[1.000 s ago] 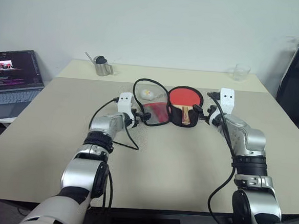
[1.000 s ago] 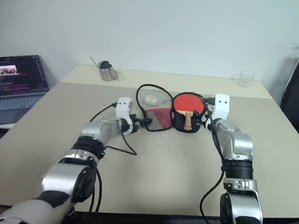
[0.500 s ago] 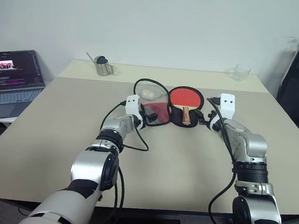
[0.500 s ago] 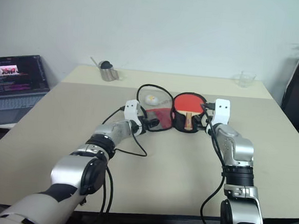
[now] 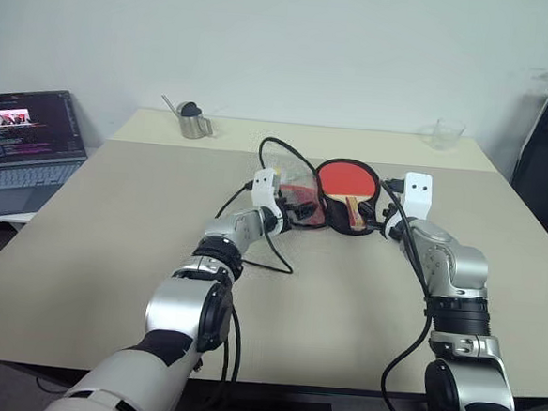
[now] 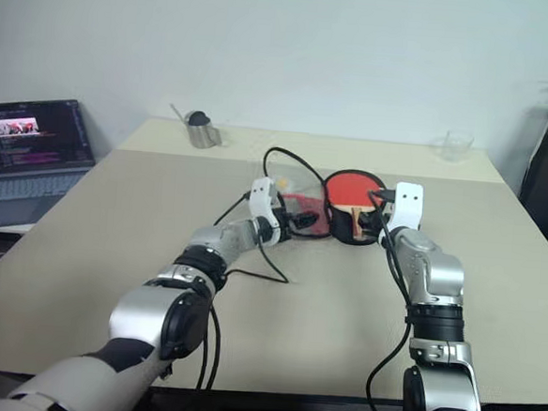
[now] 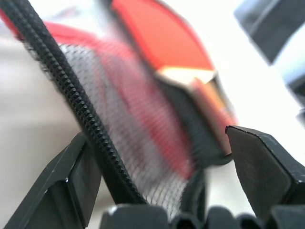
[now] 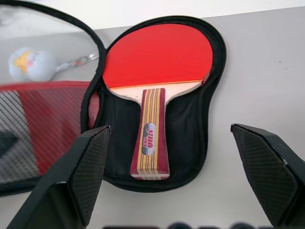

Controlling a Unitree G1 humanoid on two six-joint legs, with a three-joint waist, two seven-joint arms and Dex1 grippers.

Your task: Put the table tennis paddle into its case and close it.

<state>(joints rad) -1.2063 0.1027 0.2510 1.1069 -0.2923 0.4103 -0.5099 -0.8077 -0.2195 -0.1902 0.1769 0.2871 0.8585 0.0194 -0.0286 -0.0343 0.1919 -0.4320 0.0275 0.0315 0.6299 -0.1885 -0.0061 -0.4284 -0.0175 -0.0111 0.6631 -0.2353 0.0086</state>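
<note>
Paddle lies in the open case
The table tennis paddle (image 8: 152, 81) rests inside the case (image 8: 190, 138); left gripper (image 7: 162, 176) straddles the flap's zipper rim with jaws wide, right gripper (image 8: 186, 176) wide open, empty.

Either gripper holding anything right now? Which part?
Nothing is gripped. The left gripper is open astride the case flap's zipper rim; the right gripper is open before the paddle.

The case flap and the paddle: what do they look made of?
The case flap: black open-weave mesh over red lining, seemingly fabric, edged by a toothed black zipper rim. The paddle: smooth matte red face, likely rubber; pale handle with red stripes looks like wood.
</note>
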